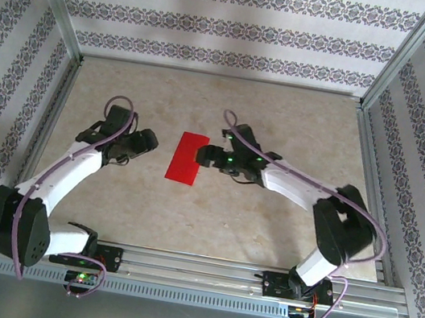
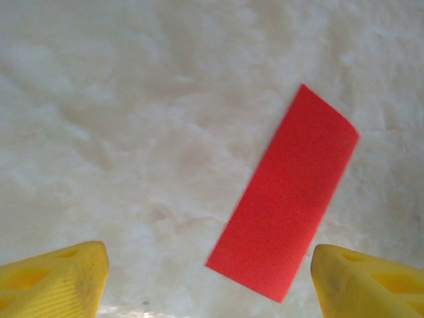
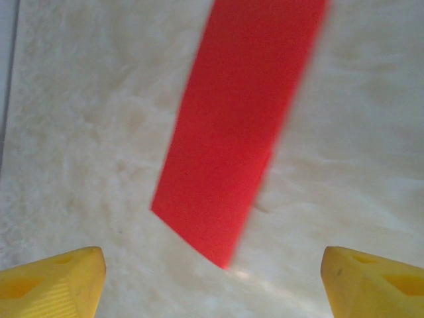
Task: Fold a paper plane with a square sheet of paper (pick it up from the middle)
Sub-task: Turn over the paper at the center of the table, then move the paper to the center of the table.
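Note:
The square sheet of paper (image 1: 186, 158) lies flat on the table as a narrow bright red rectangle, half its width. My left gripper (image 1: 148, 142) hovers just left of it, open and holding nothing. In the left wrist view the sheet (image 2: 285, 199) lies ahead and to the right, its near corner close to the right yellow finger (image 2: 371, 281). My right gripper (image 1: 205, 156) is at the sheet's right edge, open and holding nothing. In the right wrist view the sheet (image 3: 238, 126) stretches away from between the wide-apart fingers (image 3: 53, 281). The paper plane is out of view.
The beige marbled tabletop (image 1: 267, 225) is ringed by an aluminium frame (image 1: 362, 143) and patterned walls. Both arm bases stand on the rail at the near edge (image 1: 194, 269).

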### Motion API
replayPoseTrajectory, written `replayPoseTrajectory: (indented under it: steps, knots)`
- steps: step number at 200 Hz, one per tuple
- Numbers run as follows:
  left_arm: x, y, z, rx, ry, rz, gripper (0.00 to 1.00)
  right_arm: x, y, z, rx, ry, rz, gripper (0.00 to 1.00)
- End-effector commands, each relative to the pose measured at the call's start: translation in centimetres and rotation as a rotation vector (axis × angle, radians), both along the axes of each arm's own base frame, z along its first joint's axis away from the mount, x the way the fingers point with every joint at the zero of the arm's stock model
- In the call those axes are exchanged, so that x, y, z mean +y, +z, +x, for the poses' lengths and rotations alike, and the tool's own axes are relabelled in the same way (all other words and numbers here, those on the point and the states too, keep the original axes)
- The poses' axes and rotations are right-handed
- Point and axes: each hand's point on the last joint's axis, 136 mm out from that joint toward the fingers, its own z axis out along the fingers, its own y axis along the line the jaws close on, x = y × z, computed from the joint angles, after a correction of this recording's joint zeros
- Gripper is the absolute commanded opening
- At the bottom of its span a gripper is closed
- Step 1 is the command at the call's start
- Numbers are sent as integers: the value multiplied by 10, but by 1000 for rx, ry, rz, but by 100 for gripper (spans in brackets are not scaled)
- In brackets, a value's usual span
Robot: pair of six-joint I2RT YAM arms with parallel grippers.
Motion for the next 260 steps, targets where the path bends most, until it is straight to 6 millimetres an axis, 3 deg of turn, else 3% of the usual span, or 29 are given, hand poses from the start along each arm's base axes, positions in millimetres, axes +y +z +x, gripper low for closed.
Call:
replayPoseTrajectory:
  steps: [1,20,42,102,129,164,181,207,239,260]
  knots:
    - [8,8,2,-59,49,-73,84,41,0,0,34,38,56,83]
    - [15,3,-3,-58,73,-92,88,64,-12,0,72,55,56,82]
    - [20,0,-7,-59,84,-97,97,74,-27,2,108,58,47,80]
    - [14,-3,-1,-62,54,-129,100,69,-72,-10,215,110,-36,79]
    - [3,-3,2,-58,-7,-164,100,47,-89,-26,252,162,-111,78]
    - [-22,-7,2,-26,-129,-253,100,-7,-102,-57,271,325,-227,76]
    - [-35,-12,-1,-5,-175,-293,100,-25,-98,-66,245,400,-258,77]
    - [-55,-16,-6,19,-224,-330,100,-22,-70,-63,187,441,-209,76]
    - [-79,-15,-15,25,-248,-371,100,-18,-8,-25,61,204,-54,76]
    - [-96,-20,-23,30,-246,-394,100,-27,-8,-14,74,38,-32,75]
